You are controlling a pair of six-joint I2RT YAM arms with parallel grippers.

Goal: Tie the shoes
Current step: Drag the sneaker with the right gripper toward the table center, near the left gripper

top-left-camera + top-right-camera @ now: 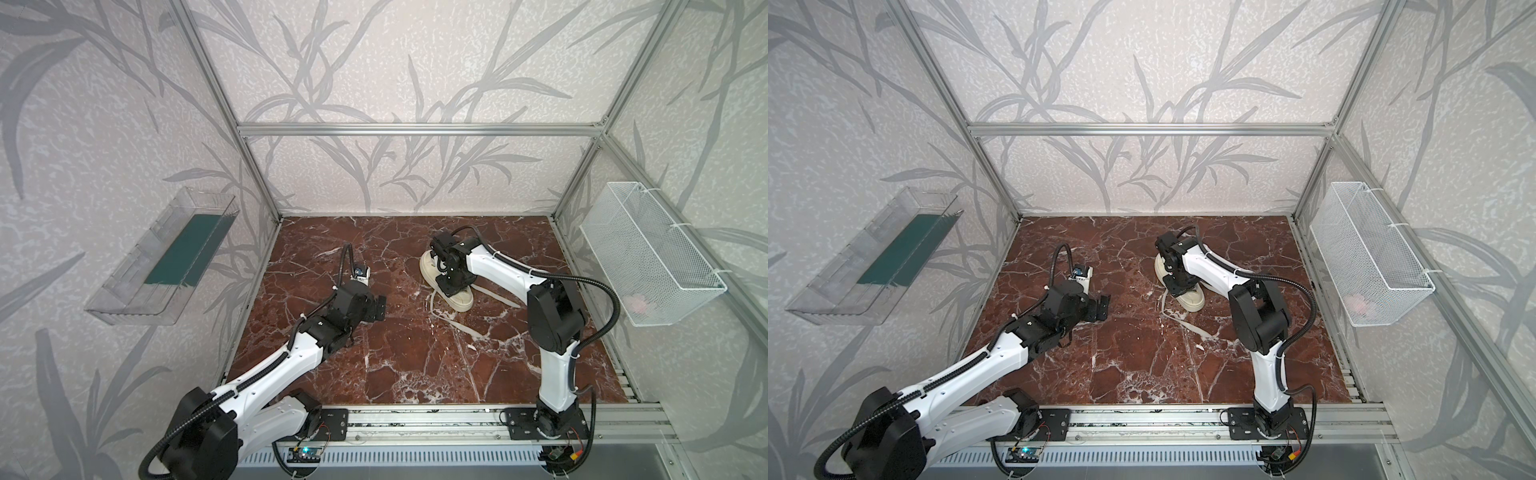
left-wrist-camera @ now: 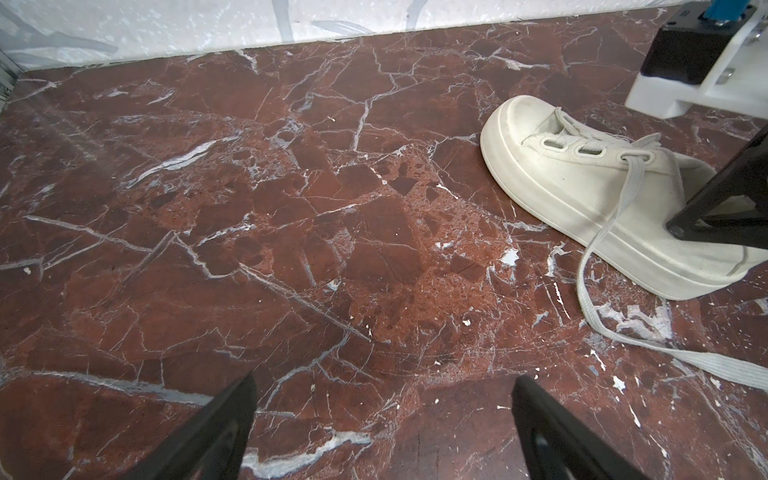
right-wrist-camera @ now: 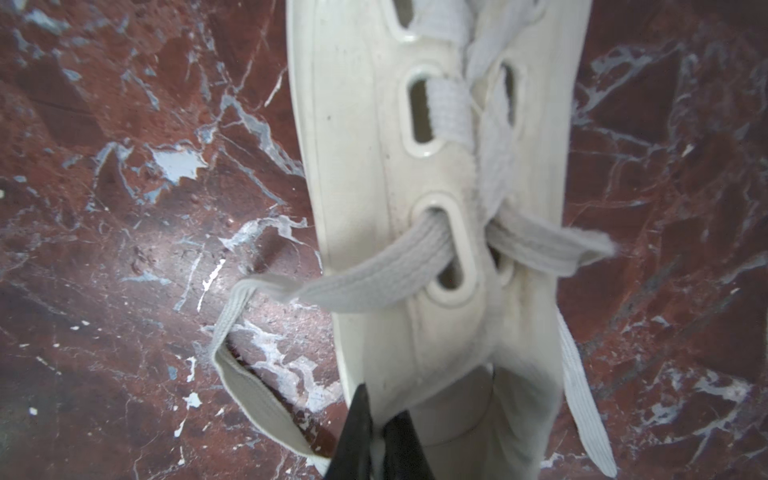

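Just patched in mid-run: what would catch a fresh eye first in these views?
The cream sneaker stands on the red marble table, right of centre in both top views, with its laces untied and trailing loose over the marble. The right gripper is shut on the sneaker's upper by the opening. The left gripper hangs open over the marble to the sneaker's left, holding nothing.

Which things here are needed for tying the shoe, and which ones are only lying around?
For the job: sneaker, its laces, right gripper pinching the sneaker, open left gripper.
Just lying about: clear wall tray, wire basket, pink item inside it.
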